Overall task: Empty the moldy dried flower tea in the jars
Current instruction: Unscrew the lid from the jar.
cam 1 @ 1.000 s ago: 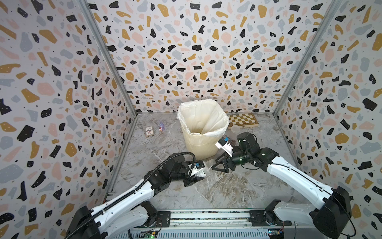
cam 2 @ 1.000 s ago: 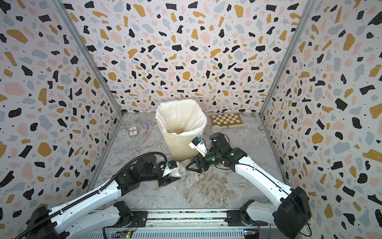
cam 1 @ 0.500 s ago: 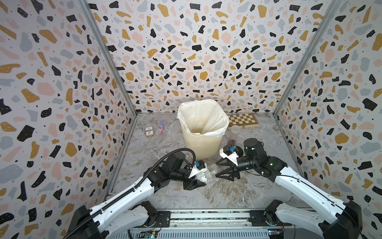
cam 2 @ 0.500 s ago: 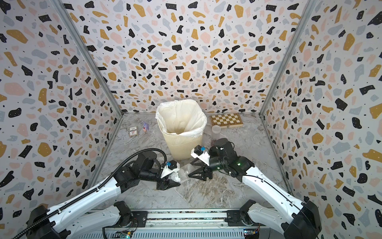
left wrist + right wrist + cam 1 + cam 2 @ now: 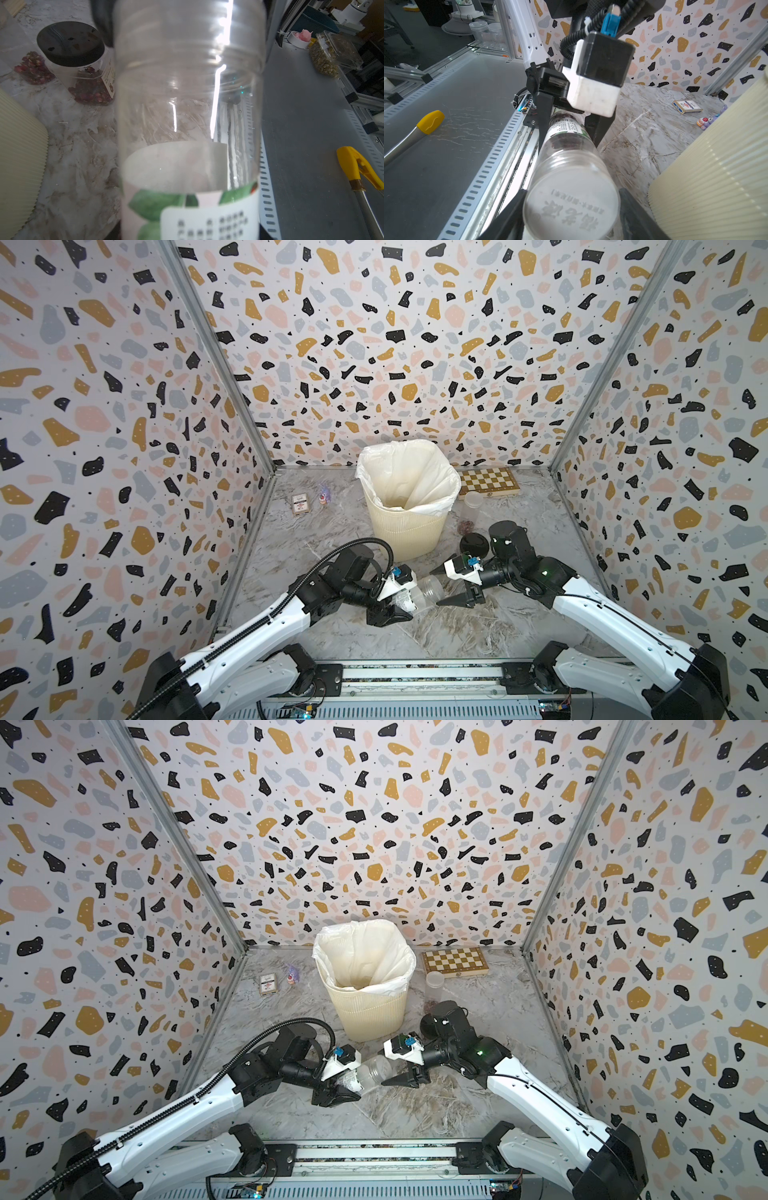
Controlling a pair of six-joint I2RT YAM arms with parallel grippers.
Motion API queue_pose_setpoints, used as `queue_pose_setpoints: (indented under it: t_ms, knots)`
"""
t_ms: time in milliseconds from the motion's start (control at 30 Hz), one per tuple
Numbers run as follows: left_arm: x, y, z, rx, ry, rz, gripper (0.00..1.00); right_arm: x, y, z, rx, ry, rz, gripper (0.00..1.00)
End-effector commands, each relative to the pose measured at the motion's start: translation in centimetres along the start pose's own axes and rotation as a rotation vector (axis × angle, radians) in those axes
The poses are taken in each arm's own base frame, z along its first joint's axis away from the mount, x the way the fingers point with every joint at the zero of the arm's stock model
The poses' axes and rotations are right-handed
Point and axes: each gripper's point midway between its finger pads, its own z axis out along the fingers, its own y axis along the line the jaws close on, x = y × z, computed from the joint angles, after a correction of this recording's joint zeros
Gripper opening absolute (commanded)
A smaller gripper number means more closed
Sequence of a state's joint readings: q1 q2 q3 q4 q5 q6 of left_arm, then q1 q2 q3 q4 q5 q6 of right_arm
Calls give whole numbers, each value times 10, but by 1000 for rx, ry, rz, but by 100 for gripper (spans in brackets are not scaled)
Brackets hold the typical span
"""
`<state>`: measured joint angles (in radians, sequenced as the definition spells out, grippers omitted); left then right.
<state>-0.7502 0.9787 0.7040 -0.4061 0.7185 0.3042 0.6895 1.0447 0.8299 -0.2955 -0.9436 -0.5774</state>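
A clear jar (image 5: 424, 593) with a green-leaf label lies level above the floor, and my left gripper (image 5: 401, 599) is shut on its labelled base. Dark moldy dried flower tea (image 5: 564, 141) shows inside near the label. The jar's pale lid (image 5: 571, 203) points at my right gripper (image 5: 435, 589), which is open, one finger on each side of the lid and close against it. Both top views show this, with the held jar (image 5: 372, 1071) between the two grippers. A black-lidded jar (image 5: 473, 545) holding tea and a clear-lidded jar (image 5: 473, 499) stand by the right arm.
A tall cream ribbed bin (image 5: 405, 506) lined with a white bag stands just behind the grippers. A chessboard (image 5: 490, 483) lies at the back right. A card pack (image 5: 300, 504) and a small figure (image 5: 324, 495) sit at the back left.
My right gripper has dropped lower and swung round until its fingers flank the jar's lid. The left gripper has moved a little lower with the jar.
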Motion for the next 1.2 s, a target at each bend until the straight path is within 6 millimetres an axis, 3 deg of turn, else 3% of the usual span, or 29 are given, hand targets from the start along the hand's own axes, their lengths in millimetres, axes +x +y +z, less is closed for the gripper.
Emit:
queue_pose_setpoints:
  t_ms: [0,67,133,400,733,867,1167]
  knots:
    - [-52,-9,-11,24,-162,163,58,-9,-14,3,35,24,-4,67]
    - [-50,-5,-10,-1,-153,172,58,-11,-13,3,16,21,45,75]
    - [-44,1,-7,-28,-138,180,58,-15,-7,2,-11,6,68,99]
    - [-35,16,-3,-98,-102,202,58,-28,-25,-8,68,-5,213,99]
    - [-27,46,-6,-273,-54,225,58,-39,-42,-22,65,-50,685,100]
    - [-25,55,-8,-321,-33,213,58,-42,-57,-26,167,-81,801,94]
    - [-24,65,-12,-385,-27,205,58,-23,-65,-6,217,24,927,93]
